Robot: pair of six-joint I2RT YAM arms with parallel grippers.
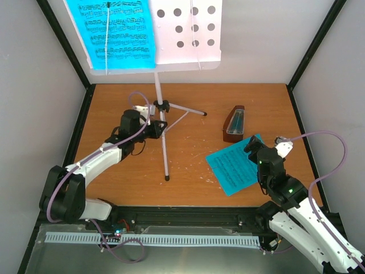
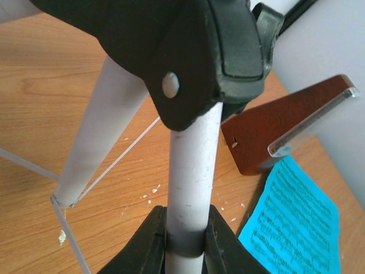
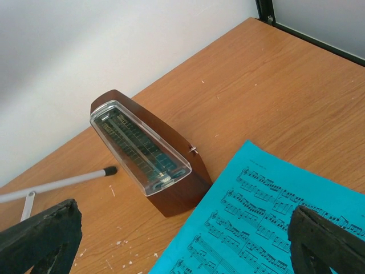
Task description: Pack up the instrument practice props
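Observation:
The silvery music stand (image 1: 161, 142) rises from the middle of the table, its perforated desk (image 1: 191, 28) at the top of the overhead view. One cyan sheet-music page (image 1: 114, 34) rests on that desk. My left gripper (image 1: 155, 127) is shut on one of the stand's legs (image 2: 194, 160), just below the black leg hub (image 2: 188, 51); both fingers (image 2: 145, 245) press the tube. The brown metronome (image 1: 234, 124) stands upright, clear cover facing front. A second cyan page (image 1: 236, 165) lies flat beside it. My right gripper (image 1: 254, 145) hovers open over that page (image 3: 268, 217), nothing between its fingers (image 3: 40, 234).
The stand's tripod legs (image 1: 185, 108) spread across the tabletop, one rubber-tipped leg end (image 3: 108, 170) close to the metronome. White walls and a black frame (image 1: 77, 63) enclose the wooden table (image 1: 114, 188). White flecks dot the wood near the pole.

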